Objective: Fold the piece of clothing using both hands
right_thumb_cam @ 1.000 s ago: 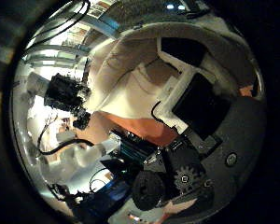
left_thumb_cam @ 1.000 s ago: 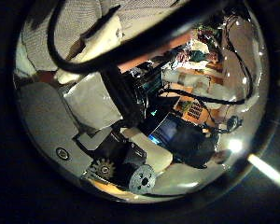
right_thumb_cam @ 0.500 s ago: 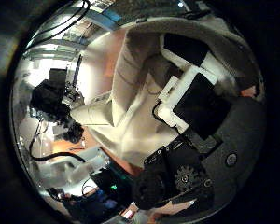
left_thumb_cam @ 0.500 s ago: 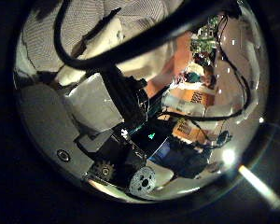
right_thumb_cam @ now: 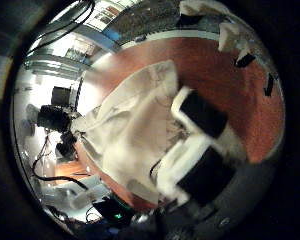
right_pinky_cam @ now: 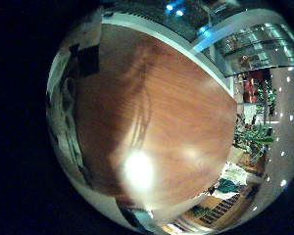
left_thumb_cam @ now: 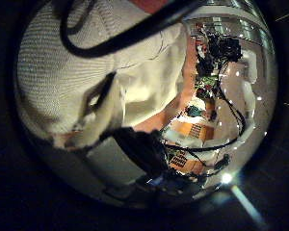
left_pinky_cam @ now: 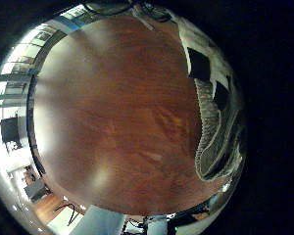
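The piece of clothing [left_thumb_cam: 96, 77] is soft and knitted, with tiny ribs all over it. It looks pale, but no view here lets me name its colour for sure. In the left thumb side view it fills most of the picture, so it is very close to that palm. A finger of the left hand [left_thumb_cam: 98, 114] lies against the cloth, and the cloth is bunched there. I cannot tell if the left hand is pinching it or only touching it.

In the right thumb side view the clothing lies on the desk [right_thumb_cam: 240, 95] in a long rumpled heap with soft folds. The fingers of the right hand [right_thumb_cam: 202, 140] are bent over its edge, but I cannot tell if they are holding it.

In the left little finger side view, a ribbed edge of the clothing hangs beside the smooth wooden desk.
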Robot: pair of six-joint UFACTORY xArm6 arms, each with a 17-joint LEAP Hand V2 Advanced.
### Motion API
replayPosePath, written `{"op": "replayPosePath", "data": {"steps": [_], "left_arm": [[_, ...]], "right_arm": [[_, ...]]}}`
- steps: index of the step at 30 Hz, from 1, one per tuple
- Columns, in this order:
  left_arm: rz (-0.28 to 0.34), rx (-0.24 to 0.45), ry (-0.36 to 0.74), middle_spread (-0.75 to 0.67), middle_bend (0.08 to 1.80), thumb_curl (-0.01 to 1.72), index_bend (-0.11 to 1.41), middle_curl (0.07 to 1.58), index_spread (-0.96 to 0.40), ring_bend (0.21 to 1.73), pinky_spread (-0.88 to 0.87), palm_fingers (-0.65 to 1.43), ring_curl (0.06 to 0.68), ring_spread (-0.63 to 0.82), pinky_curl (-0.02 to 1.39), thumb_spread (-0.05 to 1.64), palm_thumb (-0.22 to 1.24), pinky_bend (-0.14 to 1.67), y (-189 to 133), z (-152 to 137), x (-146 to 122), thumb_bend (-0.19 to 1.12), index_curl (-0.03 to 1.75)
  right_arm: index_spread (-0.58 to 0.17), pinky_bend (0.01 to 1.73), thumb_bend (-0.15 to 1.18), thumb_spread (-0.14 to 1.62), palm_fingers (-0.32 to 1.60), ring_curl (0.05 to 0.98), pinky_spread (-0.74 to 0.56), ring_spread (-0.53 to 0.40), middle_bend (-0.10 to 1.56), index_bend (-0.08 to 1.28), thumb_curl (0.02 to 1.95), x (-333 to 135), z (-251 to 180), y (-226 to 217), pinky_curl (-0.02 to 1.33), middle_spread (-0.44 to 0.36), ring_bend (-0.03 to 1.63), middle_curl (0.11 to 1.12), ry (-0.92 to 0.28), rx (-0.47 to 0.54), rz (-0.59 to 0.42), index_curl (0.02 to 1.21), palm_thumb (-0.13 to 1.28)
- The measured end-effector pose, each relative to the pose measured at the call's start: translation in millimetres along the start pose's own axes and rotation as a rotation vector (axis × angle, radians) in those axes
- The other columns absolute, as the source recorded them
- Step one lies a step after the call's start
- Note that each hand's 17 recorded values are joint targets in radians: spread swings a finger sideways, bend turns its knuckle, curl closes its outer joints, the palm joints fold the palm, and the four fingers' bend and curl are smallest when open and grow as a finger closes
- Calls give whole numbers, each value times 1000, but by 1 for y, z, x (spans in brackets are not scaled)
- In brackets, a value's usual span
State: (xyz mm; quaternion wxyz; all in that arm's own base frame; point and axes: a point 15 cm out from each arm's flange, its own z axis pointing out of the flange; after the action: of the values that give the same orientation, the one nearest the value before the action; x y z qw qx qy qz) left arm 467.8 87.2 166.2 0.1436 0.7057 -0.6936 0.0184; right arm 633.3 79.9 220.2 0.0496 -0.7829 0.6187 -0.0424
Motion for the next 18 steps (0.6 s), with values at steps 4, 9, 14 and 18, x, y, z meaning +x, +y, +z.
{"op": "replayPosePath", "data": {"steps": [4,9,14,18], "left_arm": [[-17,18,3,52,136,353,160,672,-225,845,-357,-61,509,-71,1017,1146,305,337,2,-12,-9,-43,854],[24,61,-11,283,121,336,151,526,-111,711,50,-127,422,215,928,1113,211,282,8,-35,-3,-39,710],[60,146,-48,383,124,325,153,416,-76,609,377,-130,357,392,782,1093,165,241,13,-59,9,-30,596],[76,204,-78,406,127,323,163,348,-70,567,522,-99,322,459,680,1082,151,222,19,-74,14,-26,530]], "right_arm": [[-425,972,-20,1354,178,492,-76,-149,681,343,452,7,-17,-2,672,-129,1054,492,3,24,12,563,615],[-424,831,-20,1355,200,457,89,-114,659,360,421,18,-74,-1,606,-183,1014,469,17,96,18,537,582],[-426,690,-21,1362,163,424,222,-92,653,381,383,-7,-60,53,541,-193,924,457,1,-40,-29,524,526],[-427,615,-17,1366,167,395,295,-73,623,373,360,-37,-56,78,490,-232,867,438,-6,-95,-111,504,492]]}}
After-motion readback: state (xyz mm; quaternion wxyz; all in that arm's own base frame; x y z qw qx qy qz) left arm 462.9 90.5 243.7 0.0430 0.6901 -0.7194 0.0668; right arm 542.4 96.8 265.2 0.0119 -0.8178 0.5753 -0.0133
